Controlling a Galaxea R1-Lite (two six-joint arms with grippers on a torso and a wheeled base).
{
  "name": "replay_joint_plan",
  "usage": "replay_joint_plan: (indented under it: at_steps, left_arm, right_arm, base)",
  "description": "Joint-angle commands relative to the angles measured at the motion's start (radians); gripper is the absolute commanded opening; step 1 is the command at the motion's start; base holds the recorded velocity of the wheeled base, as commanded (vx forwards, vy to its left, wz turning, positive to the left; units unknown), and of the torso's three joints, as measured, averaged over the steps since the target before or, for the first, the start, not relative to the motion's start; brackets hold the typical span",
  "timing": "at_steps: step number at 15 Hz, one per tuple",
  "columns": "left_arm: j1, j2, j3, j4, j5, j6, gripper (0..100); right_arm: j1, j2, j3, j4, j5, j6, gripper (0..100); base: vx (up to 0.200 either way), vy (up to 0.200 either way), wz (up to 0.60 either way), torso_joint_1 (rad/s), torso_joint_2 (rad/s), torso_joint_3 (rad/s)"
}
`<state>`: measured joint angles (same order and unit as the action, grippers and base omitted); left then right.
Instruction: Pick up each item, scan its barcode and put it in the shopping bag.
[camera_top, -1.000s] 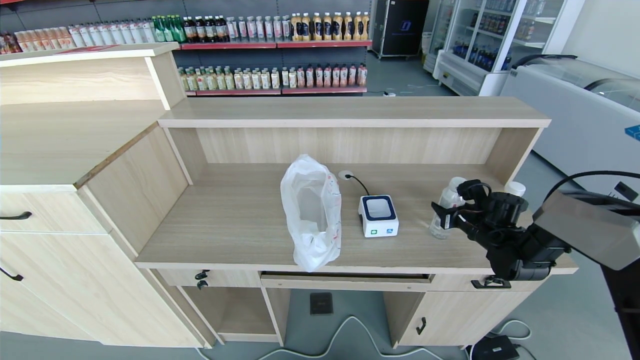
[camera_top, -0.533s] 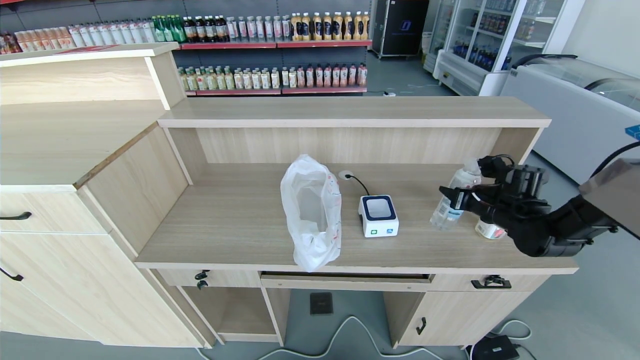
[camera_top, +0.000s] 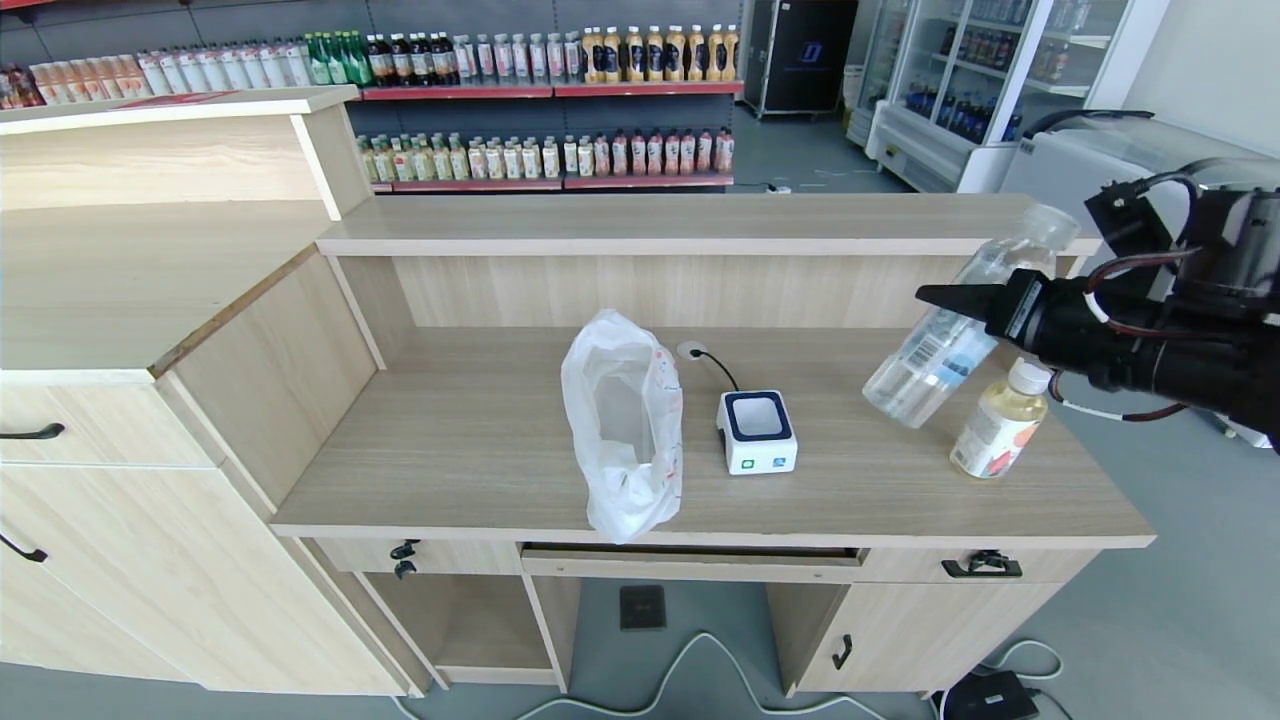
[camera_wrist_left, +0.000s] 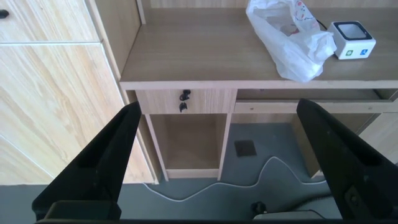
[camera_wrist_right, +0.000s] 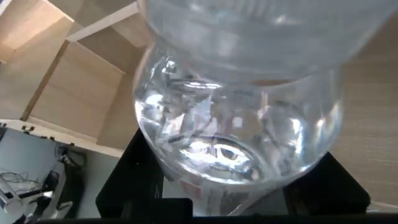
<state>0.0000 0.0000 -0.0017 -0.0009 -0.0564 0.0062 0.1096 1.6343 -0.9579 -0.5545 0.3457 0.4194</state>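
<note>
- Your left claw (camera_wrist_left: 219, 106) hangs spread and empty, above table height in front of the table (camera_top: 480, 450).
- The shopping bag (camera_top: 625, 430) stands open; nothing seems bagged yet.
- The scanner (camera_top: 757, 432) sits just beside it.
- Your right claw (camera_top: 965, 310) pinches the water bottle (camera_top: 930, 350), tilted above the table; scanning comes next, I judge.
- The juice bottle (camera_top: 1000, 425) stands on the table, yet to be handled.

— What do we see up top?
— Drink shelves (camera_top: 550, 90) across the upper middle, and a glass cooler (camera_top: 960, 90) at the upper right.
— And lower?
— We see a wooden counter (camera_top: 480, 440) at the centre, a cabinet (camera_top: 100, 540) at the lower left, and a dark floor box (camera_top: 641, 606) at the bottom middle.
</note>
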Motion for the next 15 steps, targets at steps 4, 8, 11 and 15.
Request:
replay_joint_plan:
  at_steps: [4, 8, 11, 15]
  left_arm:
    - [0.000, 0.002, 0.000, -0.001, 0.000, 0.000, 100]
    - [0.000, 0.002, 0.000, -0.001, 0.000, 0.000, 100]
    - [0.000, 0.002, 0.000, -0.001, 0.000, 0.000, 100]
    - [0.000, 0.002, 0.000, -0.001, 0.000, 0.000, 100]
  right_arm:
    - [0.203, -0.313, 0.087, 0.080, 0.052, 0.119, 0]
    - [0.249, -0.389, 0.136, 0.080, 0.130, 0.122, 0]
    - [0.249, -0.418, 0.133, 0.080, 0.191, 0.124, 0]
    - [0.263, -0.456, 0.143, 0.084, 0.272, 0.156, 0]
  base:
    - [0.000, 0.000, 0.00, 0.000, 0.00, 0.000]
    - [0.000, 0.000, 0.00, 0.000, 0.00, 0.000]
    - [0.000, 0.000, 0.00, 0.000, 0.00, 0.000]
    - [0.000, 0.000, 0.00, 0.000, 0.00, 0.000]
